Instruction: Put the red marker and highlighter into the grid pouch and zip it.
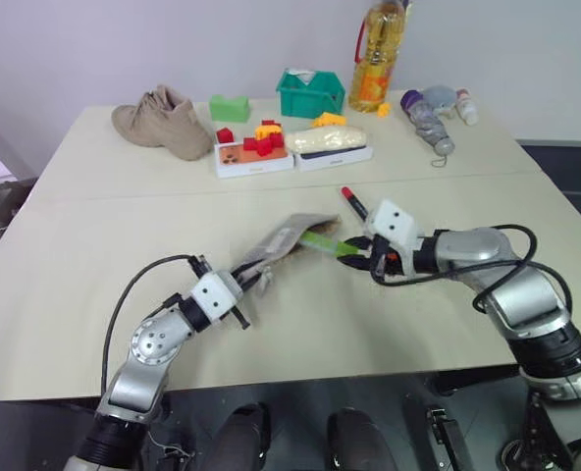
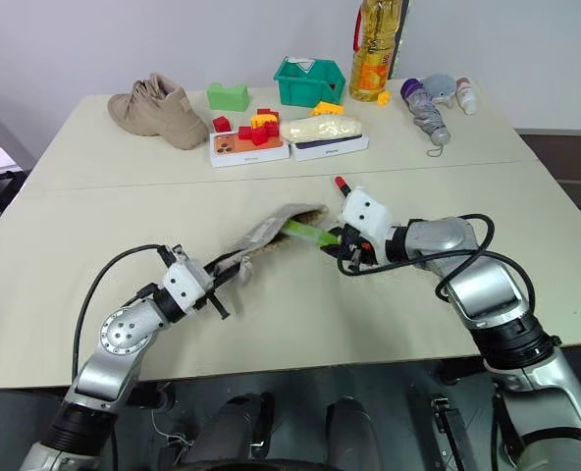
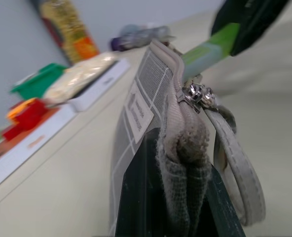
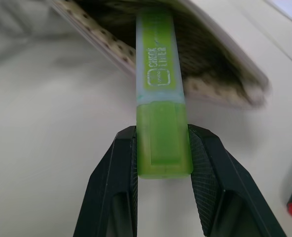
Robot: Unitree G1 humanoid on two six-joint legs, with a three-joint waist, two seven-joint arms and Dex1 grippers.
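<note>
The grey grid pouch [image 1: 283, 241] is held up above mid-table with its mouth open toward my right arm. My left gripper [image 1: 245, 276] is shut on the pouch's near end [image 3: 178, 148], beside the zipper pull and cord loop [image 3: 235, 163]. My right gripper [image 4: 161, 136] is shut on the capped end of the light-green highlighter [image 4: 160, 98]. The highlighter's other end reaches into the pouch's open mouth [image 4: 205, 59]. The red marker [image 1: 353, 202] lies on the table just behind the right gripper [image 1: 363, 251], apart from it.
At the back of the table [image 1: 94, 245] stand a tan shoe [image 1: 163, 123], a green block [image 1: 230, 108], a green basket [image 1: 310, 93], an oil bottle [image 1: 377, 54], a crushed plastic bottle [image 1: 428, 118], and two white boxes [image 1: 254, 160] with red and yellow blocks.
</note>
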